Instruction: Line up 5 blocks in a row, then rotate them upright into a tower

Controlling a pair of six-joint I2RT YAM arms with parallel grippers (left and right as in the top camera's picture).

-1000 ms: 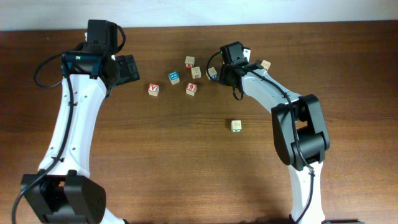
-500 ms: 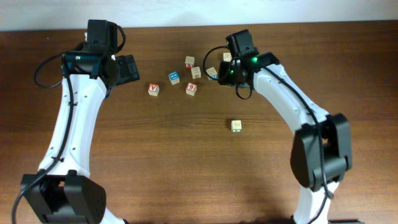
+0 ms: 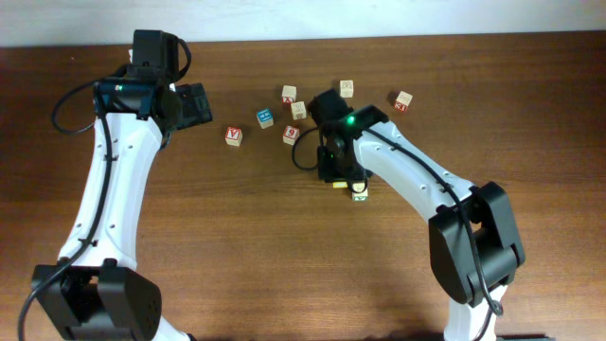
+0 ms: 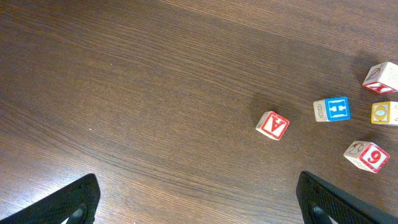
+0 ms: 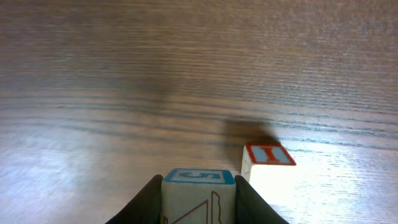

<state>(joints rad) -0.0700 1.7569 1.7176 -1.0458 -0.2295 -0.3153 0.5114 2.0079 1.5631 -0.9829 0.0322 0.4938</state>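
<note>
Blue-marked cube (image 5: 198,179) was the one in play, clamped between the fingers of the right gripper (image 5: 199,198), jaws closed snugly on its two side faces and its blue-framed face turned toward the wrist camera. From overhead that gripper hung over the middle of the table (image 3: 237,256), a little nearer than the main cluster of blocks. The cube itself was hidden under the wrist there. Whether it rested on the wood or hung just above it could not be told.

The relation that mattered was its neighbour. The yellow-and-green cube (image 3: 360,192) sat just beside the gripper, on its right and slightly nearer side. In the wrist view what I took to be the same cube showed a red-framed face close against the right-hand finger. Touching or barely apart, I could not tell. To the left of the held cube lay bare wood, so any turn or set-down looked safer swung that way, or the finger might nudge the neighbour. Being a cube, it had no long axis to line up.

Over on the far left, the left gripper (image 3: 194,104) stood wide open and empty. The blue-faced cube (image 3: 265,117) and the red "9" cube (image 3: 292,134) were nearer to it than the held one, and the red "A" cube (image 3: 233,136) sat nearest of all.
</note>
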